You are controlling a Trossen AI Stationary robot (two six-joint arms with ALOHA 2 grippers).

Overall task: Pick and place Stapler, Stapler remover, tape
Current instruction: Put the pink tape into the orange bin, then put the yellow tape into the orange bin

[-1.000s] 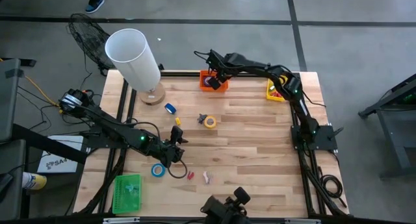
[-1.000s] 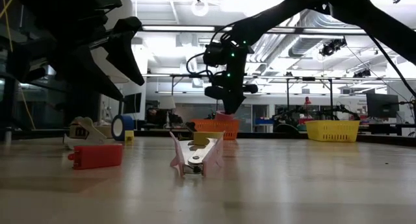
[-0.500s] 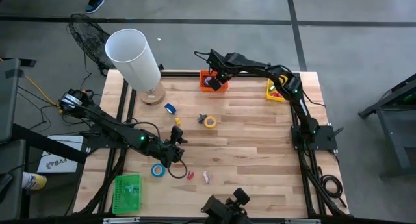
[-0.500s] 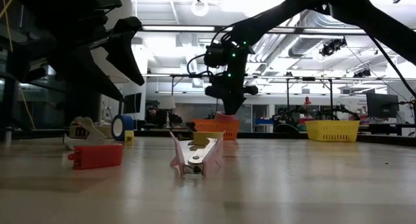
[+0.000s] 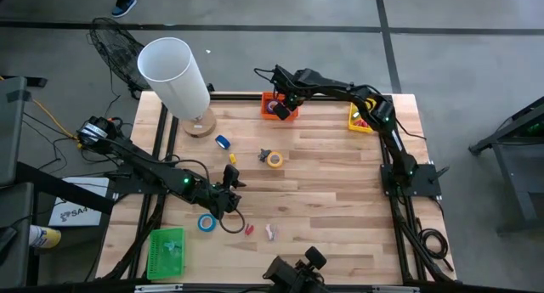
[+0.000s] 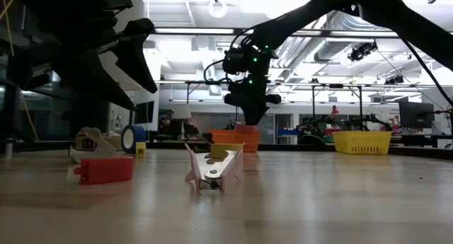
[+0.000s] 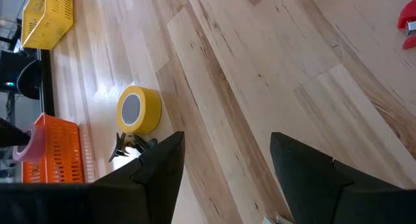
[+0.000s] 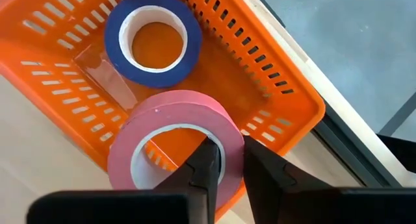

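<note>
My right gripper [image 8: 226, 158] hovers over the orange basket [image 8: 279, 87] at the table's far edge, shut on a pink tape roll [image 8: 162, 120]. A blue tape roll [image 8: 153, 39] lies flat in that basket. My left gripper [image 5: 226, 196] is open above the table's near left part, touching nothing. Beside it a blue tape ring [image 5: 206, 222] lies flat on the wood. A yellow tape roll [image 7: 138, 110] and a small black clawed item [image 7: 127, 146] sit mid-table. A pink stapler remover [image 6: 212, 170] and a red stapler [image 6: 106, 170] rest near the front edge. My right gripper holds the pink tape roll by its ring wall [image 8: 229, 138], one finger [image 8: 205, 169] inside the open centre and the other outside. The fingers come from above. The roll hangs lifted over the orange basket's rim, tilted, beside the blue roll.
A yellow basket [image 5: 360, 119] stands at the far right corner and a green basket [image 5: 167, 250] at the near left. A tall white cylinder [image 5: 174, 76] on a round base rises at the far left. A small blue roll [image 5: 223, 142] and yellow piece [image 5: 231, 158] lie left of centre.
</note>
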